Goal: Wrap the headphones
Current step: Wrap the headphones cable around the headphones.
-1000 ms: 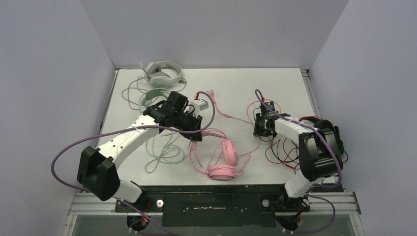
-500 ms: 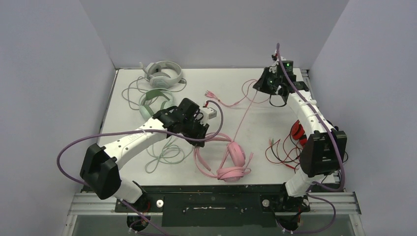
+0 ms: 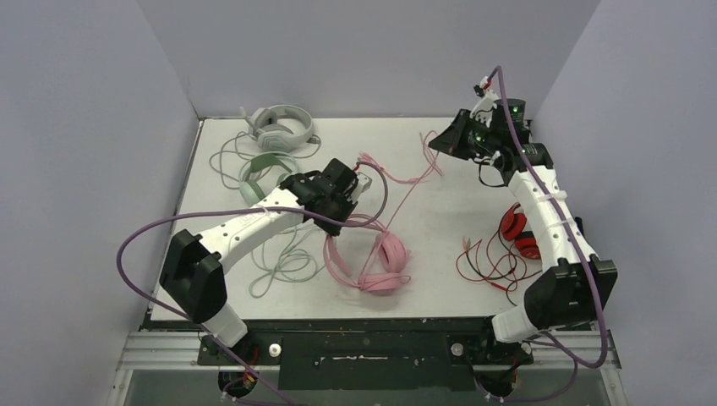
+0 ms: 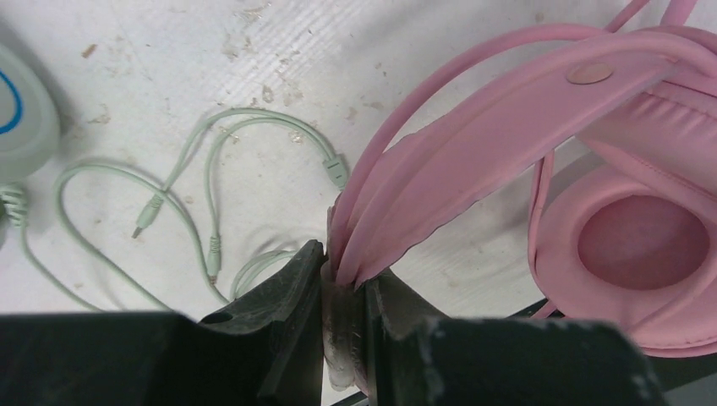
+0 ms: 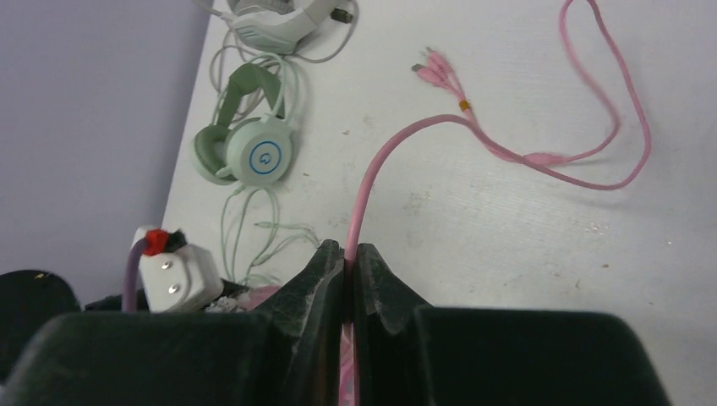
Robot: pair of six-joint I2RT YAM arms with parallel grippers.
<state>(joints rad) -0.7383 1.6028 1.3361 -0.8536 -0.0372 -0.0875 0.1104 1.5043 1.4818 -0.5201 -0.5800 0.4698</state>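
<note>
My left gripper [image 3: 353, 216] is shut on the headband [image 4: 473, 161] of the pink headphones [image 3: 380, 262] near the table's middle; in the left wrist view [image 4: 342, 271] the band is pinched between the jaws, with a pink cup [image 4: 643, 245] to the right. My right gripper [image 3: 435, 144] is raised at the back right and shut on the pink cable [image 5: 397, 139], which runs to its plugs [image 5: 435, 68]. The right wrist view [image 5: 349, 249] shows the cable between the jaws. The mint headphones [image 3: 262, 173] and the grey-white headphones [image 3: 279, 127] lie at the back left.
A red headset [image 3: 516, 230] with a loose red cable [image 3: 486, 262] lies at the right edge. Mint cable loops [image 3: 283, 262] spread over the left front, also seen under my left gripper [image 4: 194, 169]. Walls close in the table on three sides.
My right gripper has swung from the table's middle right up to the back right, drawing the pink cable with it. My left gripper has shifted the pink headphones slightly back and turned them.
</note>
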